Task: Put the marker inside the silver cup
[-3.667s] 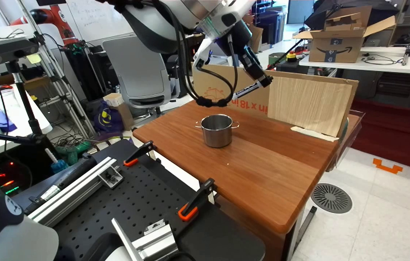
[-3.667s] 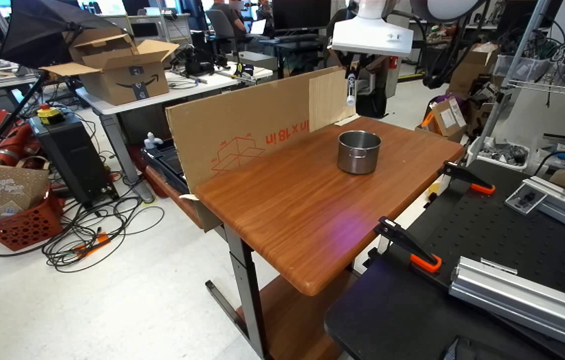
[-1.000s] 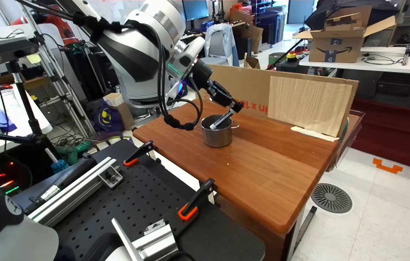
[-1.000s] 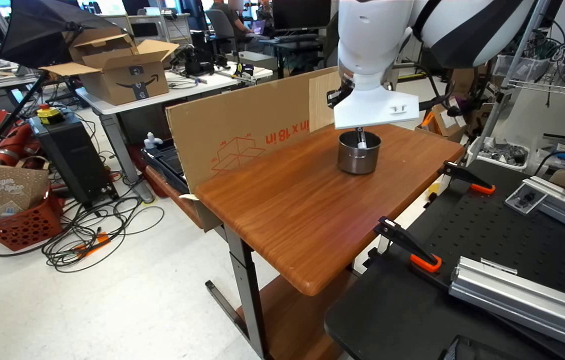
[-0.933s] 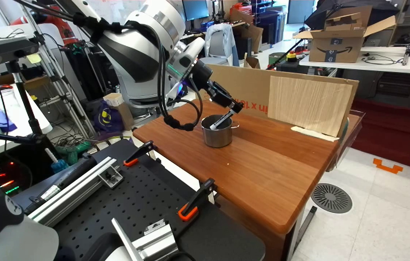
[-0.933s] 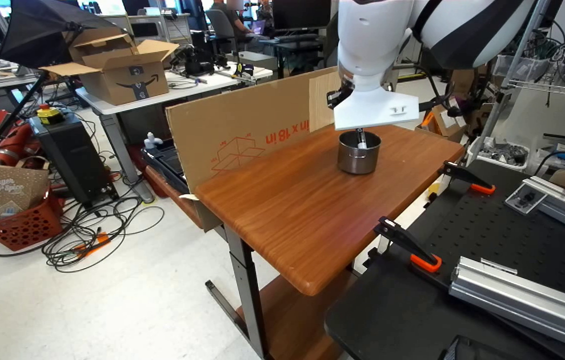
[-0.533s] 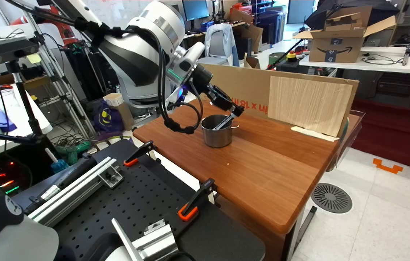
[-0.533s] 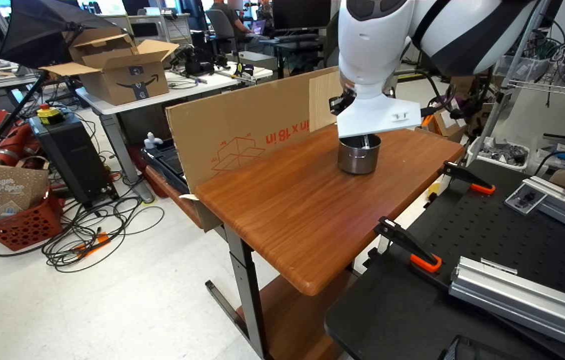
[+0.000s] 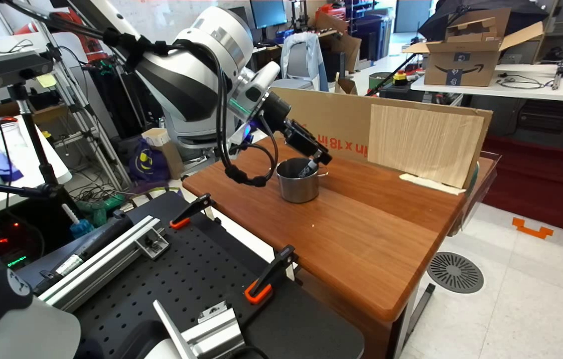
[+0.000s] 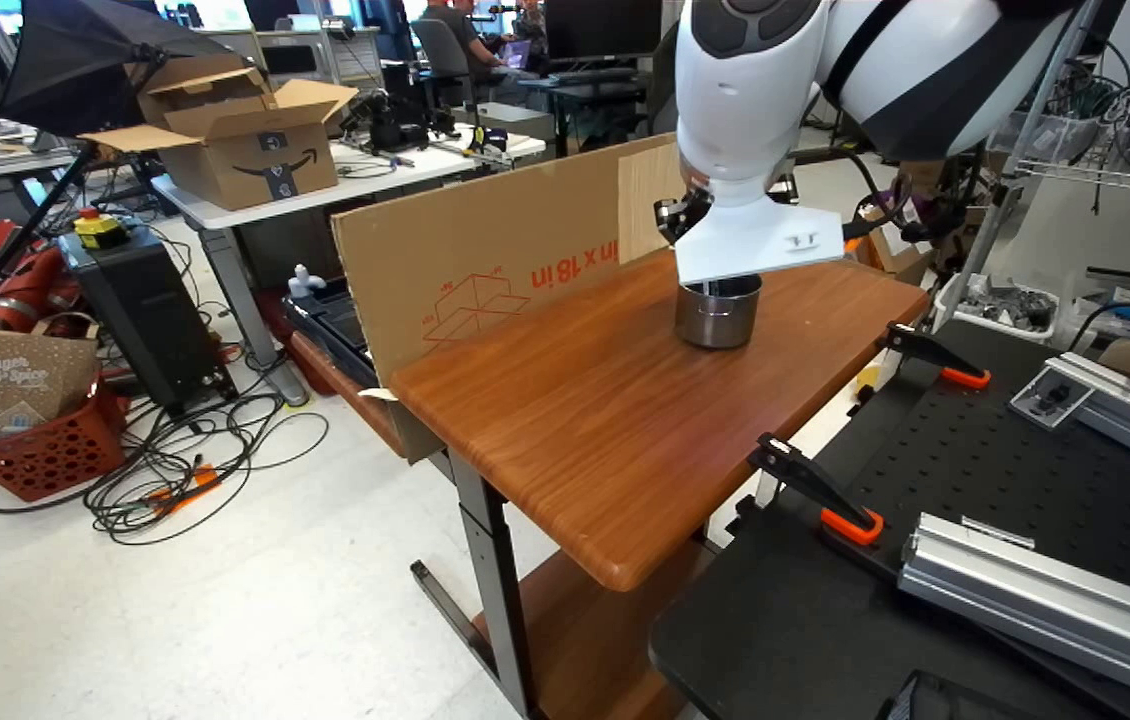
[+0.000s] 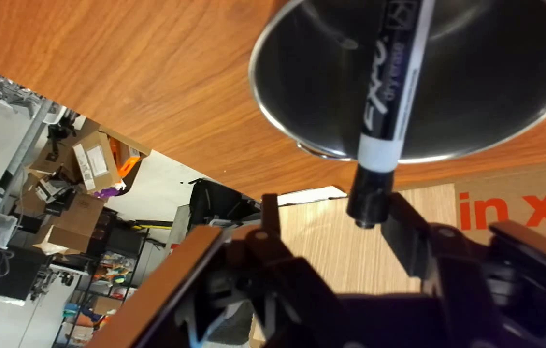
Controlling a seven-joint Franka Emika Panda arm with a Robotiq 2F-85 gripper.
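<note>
The silver cup point(image 9: 299, 189) stands upright on the wooden table and shows in both exterior views point(image 10: 715, 322). The marker point(image 9: 307, 169), black and white with a dark end, slants into the cup; its lower end is hidden behind the cup wall. In the wrist view the marker point(image 11: 391, 92) crosses the mouth of the silver cup point(image 11: 311, 96), its dark end above the rim. My gripper point(image 11: 330, 200) is open just above the rim. The marker's dark end is at the right finger, seemingly touching it; the left finger is well apart. In an exterior view a white plate hides the fingers.
A cardboard sheet point(image 9: 426, 109) with a wood-look panel stands along the table's far edge. The table point(image 9: 361, 239) borders a black perforated board point(image 9: 187, 279) with two clamps, one of them black and orange point(image 9: 269, 276). A cable loop point(image 9: 246, 174) hangs from the arm beside the cup.
My gripper came down from high above the cup with the marker, lowering it inside. Within the last half second the marker has sunk deeper and the fingers have opened. The cup has not moved.
</note>
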